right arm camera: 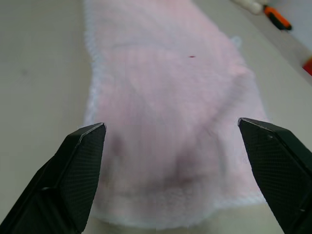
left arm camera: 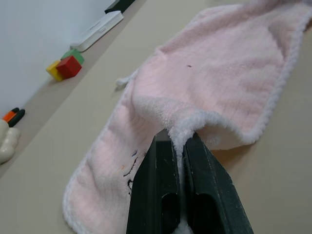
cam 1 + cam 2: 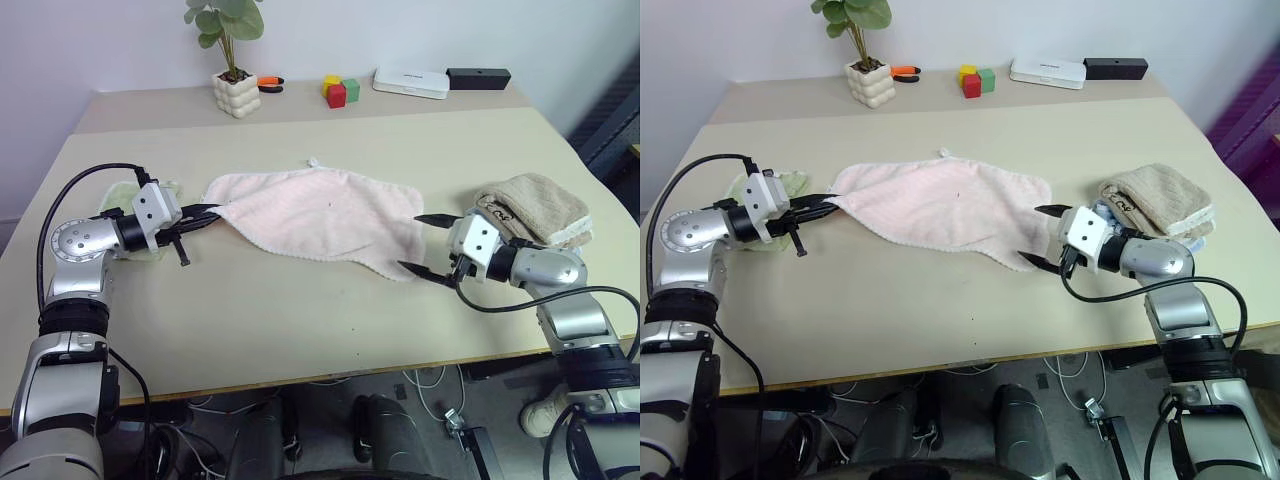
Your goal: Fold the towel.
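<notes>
A: Towel (image 3: pixel 318 217), pale pink, lies spread on the counter (image 3: pixel 300 320) in the head view, with the left hand (image 3: pixel 205 214) at one end and the right hand (image 3: pixel 425 243) at the other.

B: Is either hand gripping it?

A: The left wrist view says yes for the left: its fingers (image 2: pixel 161 195) are pinched tight on the towel's fluffy hem. In the right wrist view the right hand stands wide, both fingertips (image 1: pixel 87 141) apart from the cloth, the towel's end lying just ahead between them.

B: How will it handle?

A: Soft, light and limp, I'd judge; it will sag and drag. Best taken at corners along the hem.
</notes>
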Motion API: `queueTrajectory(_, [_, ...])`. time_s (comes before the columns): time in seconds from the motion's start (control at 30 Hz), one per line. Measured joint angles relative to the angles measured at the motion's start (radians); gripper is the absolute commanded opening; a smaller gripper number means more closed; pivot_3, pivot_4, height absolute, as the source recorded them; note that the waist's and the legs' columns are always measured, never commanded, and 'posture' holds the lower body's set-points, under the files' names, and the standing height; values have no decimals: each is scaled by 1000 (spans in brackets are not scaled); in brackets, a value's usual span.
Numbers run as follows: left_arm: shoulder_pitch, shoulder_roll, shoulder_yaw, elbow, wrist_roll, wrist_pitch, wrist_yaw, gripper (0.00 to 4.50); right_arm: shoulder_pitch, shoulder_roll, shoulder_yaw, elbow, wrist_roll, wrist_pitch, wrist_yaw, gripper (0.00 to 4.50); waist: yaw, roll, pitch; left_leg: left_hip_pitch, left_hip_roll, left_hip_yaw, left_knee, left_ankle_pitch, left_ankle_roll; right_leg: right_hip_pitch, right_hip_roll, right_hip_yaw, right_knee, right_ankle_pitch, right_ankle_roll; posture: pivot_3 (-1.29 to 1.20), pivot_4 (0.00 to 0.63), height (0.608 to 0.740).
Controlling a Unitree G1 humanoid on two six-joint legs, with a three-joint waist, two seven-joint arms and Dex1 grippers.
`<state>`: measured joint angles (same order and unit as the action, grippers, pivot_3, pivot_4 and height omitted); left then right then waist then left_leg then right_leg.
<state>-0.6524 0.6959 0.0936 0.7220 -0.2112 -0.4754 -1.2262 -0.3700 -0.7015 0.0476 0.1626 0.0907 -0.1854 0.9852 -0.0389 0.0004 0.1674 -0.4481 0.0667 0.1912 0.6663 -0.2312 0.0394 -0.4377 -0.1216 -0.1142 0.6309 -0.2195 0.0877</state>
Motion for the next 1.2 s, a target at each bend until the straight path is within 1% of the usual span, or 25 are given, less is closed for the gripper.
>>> queueTrajectory(0.1, [21, 0, 1, -28, -8, 17, 5, 0, 0, -15, 25, 3, -46, -55, 2, 4412, 1, 0, 0, 0, 0, 0, 0, 0, 0, 0, 0, 0, 0, 0, 0, 0, 150, 740])
queueTrajectory(0.17, [34, 0, 1, -45, -10, 29, 8, 0, 2, -17, 25, -3, -44, -56, 10, 4412, 1, 0, 0, 0, 0, 0, 0, 0, 0, 0, 0, 0, 0, 0, 0, 0, 150, 740])
queueTrajectory(0.33, [48, 0, 1, -71, -16, 39, 13, 0, 10, -19, 39, -47, -30, -18, 43, 4412, 3, 0, 0, 0, 0, 0, 0, 0, 0, 0, 0, 0, 0, 0, 0, 0, 150, 740])
queueTrajectory(0.6, [51, 2, 1, -76, -16, 52, 16, 0, -6, -17, 105, -13, -111, 64, 13, 4412, 2, -1, -1, 2, 0, 0, 0, 0, 0, 2, 0, 0, 0, 0, 0, 0, 150, 740])
queueTrajectory(0.63, [51, 2, 1, -76, -17, 53, 16, 0, -14, -17, 110, -10, -117, 71, 14, 4185, 1, -1, -1, 3, 0, 0, 0, 0, 0, 3, 0, 0, 0, 0, 0, 0, 150, 740])
queueTrajectory(0.7, [51, 4, 1, -77, -17, 53, 16, 0, -33, -17, 127, 1, -131, 80, 12, 3576, 1, -2, -1, 4, 0, -1, 0, 0, 0, 4, 0, 0, 0, 0, 0, 0, 150, 740])
queueTrajectory(0.73, [51, 5, 1, -77, -17, 53, 15, 0, -41, -17, 136, 6, -142, 83, 9, 3135, 1, -2, -1, 4, 1, -1, 0, 0, 0, 4, 0, 0, 0, 0, -1, 0, 150, 740])
queueTrajectory(0.8, [52, 8, 1, -77, -17, 53, 12, 0, -50, -17, 147, 19, -155, 83, 6, 2079, 3, -3, -2, 4, 1, -1, 0, 0, 0, 4, -1, 0, 0, 0, -1, 0, 150, 740])
queueTrajectory(0.87, [55, 13, 1, -77, -17, 53, 11, 0, -57, -16, 155, 34, -163, 84, 2, 1131, 4, -3, -2, 4, 1, -1, 0, 0, 0, 4, -1, 0, 0, 0, -1, 0, 150, 740])
queueTrajectory(0.9, [57, 13, 1, -78, -17, 53, 10, 0, -63, -16, 160, 41, -166, 90, 2, 511, 4, -3, -2, 4, 1, -1, 1, 0, 0, 4, -2, 0, 0, 0, -1, 0, 150, 740])
queueTrajectory(0.93, [58, 13, 1, -79, -17, 53, 9, 0, -65, -17, 162, 45, -168, 94, 2, 35, 4, -3, -2, 4, 1, -1, 1, 0, 0, 4, -2, 0, 0, 0, -1, 0, 150, 740])
queueTrajectory(1.07, [64, 20, 1, -79, -17, 54, 2, 0, -71, -20, 166, 48, -174, 97, 5, 35, 5, -3, -2, 4, 1, -1, 0, 0, 0, 4, -2, 0, 0, 0, -1, 0, 150, 740])
queueTrajectory(1.2, [71, 52, 1, -79, -17, 54, -27, 0, -70, -48, 165, 37, -163, 121, 32, 35, 8, -3, -2, 4, 1, -1, 0, -1, 1, 3, -2, 0, -1, -1, -1, 0, 150, 740])
